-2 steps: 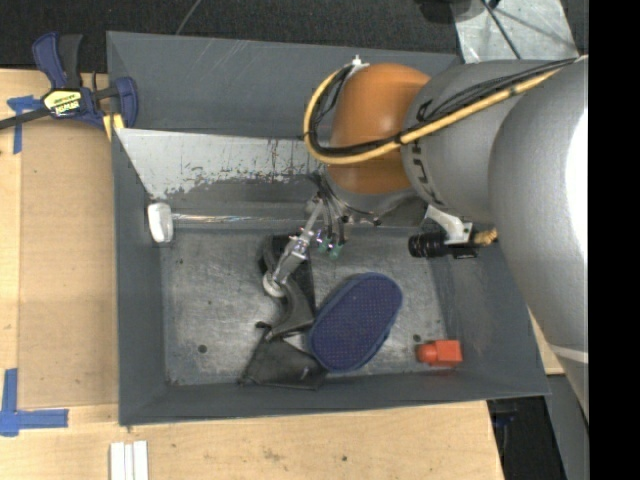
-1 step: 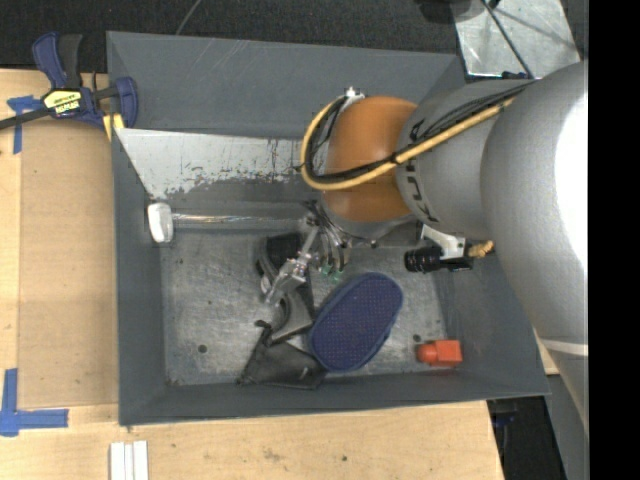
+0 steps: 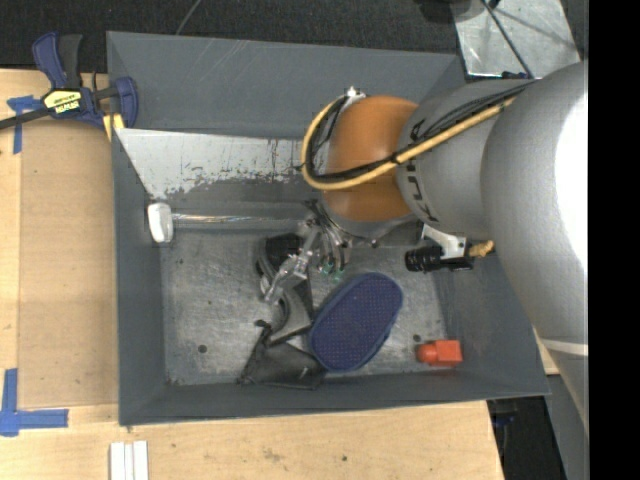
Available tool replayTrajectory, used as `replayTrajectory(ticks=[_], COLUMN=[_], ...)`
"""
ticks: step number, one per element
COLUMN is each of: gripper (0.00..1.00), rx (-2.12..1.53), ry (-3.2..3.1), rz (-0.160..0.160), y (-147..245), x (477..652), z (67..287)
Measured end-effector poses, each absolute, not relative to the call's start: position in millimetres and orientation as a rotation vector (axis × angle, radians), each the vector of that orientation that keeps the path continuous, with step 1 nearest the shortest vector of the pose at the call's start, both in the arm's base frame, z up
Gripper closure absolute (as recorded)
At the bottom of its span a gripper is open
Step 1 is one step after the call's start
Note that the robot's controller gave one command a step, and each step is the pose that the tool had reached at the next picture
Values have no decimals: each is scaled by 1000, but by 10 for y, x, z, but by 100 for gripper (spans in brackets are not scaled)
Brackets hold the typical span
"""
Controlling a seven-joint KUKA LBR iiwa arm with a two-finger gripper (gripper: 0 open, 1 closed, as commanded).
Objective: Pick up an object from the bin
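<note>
Orange-capped arm [image 3: 365, 158], pincer [image 3: 297, 268], blue oval pad [image 3: 355, 320] just beside, lwr right.

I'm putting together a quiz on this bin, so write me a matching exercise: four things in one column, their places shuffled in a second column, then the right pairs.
Things
1. blue oval pad
2. small orange-red block
3. white cap
4. black flat piece

Places in the bin
A. far left, close under the back wall
B. near the front right corner
C. against the front wall, left of the middle
D. about the middle of the floor

Pairs: 1-D, 2-B, 3-A, 4-C
</note>
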State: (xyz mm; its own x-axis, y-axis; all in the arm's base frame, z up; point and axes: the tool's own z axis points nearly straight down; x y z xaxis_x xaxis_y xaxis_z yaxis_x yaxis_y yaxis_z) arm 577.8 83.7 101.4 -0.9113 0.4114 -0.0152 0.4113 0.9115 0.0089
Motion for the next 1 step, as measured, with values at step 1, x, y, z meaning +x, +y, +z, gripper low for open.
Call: replayTrajectory(ticks=[1], gripper=[100], rx=[186], ry=[3131], rz=[-2], y=[494], x=[5667], z=[2826])
